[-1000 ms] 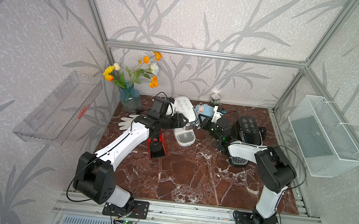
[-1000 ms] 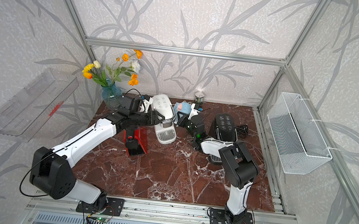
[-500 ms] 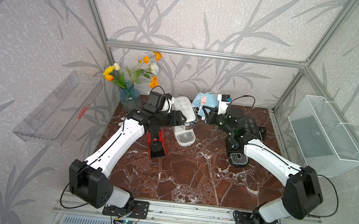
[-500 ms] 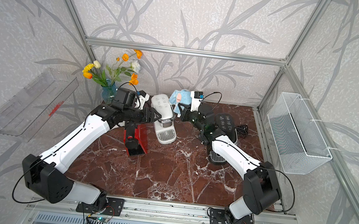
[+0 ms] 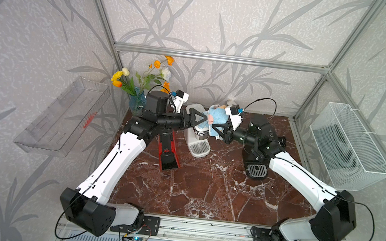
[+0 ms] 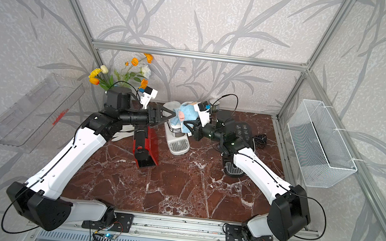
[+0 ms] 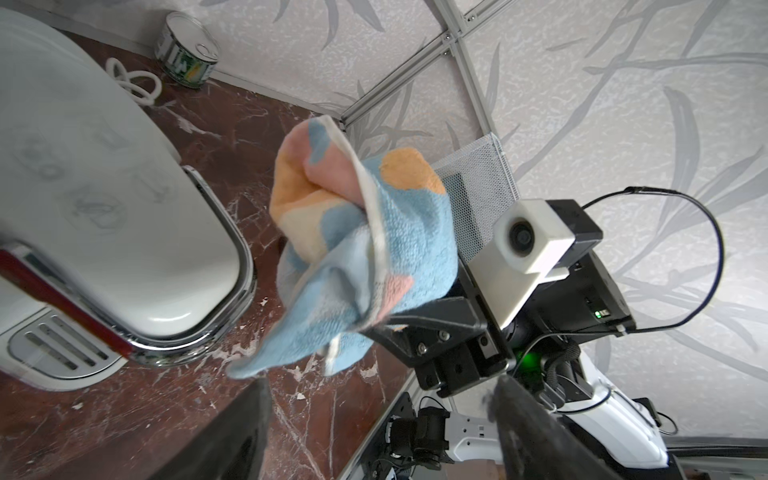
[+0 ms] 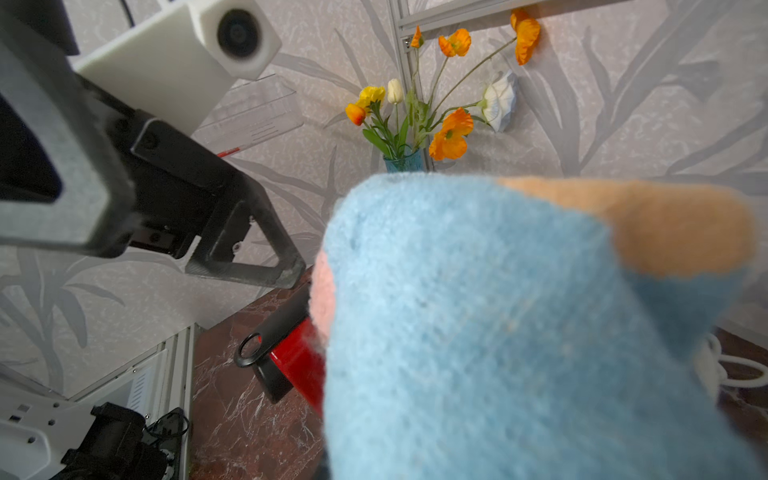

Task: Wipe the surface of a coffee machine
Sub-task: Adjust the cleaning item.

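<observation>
Your right gripper [image 5: 214, 128] is clamping shut on the cloth [image 5: 214, 116], a blue towel with orange and pink patches, and is holding it bunched in the air near the back of the table [image 5: 204, 189]. The cloth is hanging just beside the top of the white coffee machine [image 5: 197, 140]. In the left wrist view a strip of table is showing between them, so they are not touching. Your left gripper [image 5: 200, 120] is facing the right one over the white machine, its fingers [image 7: 232, 436] standing wide apart and gripping nothing. One fingertip is sitting close to the cloth, but you cannot tell whether it is touching. A red coffee machine [image 5: 168, 162] is standing just left of the white one, and a black coffee machine [image 5: 256, 170] is standing to its right, under your right arm. A vase of flowers [image 5: 137, 100] is sitting in the back left corner.
</observation>
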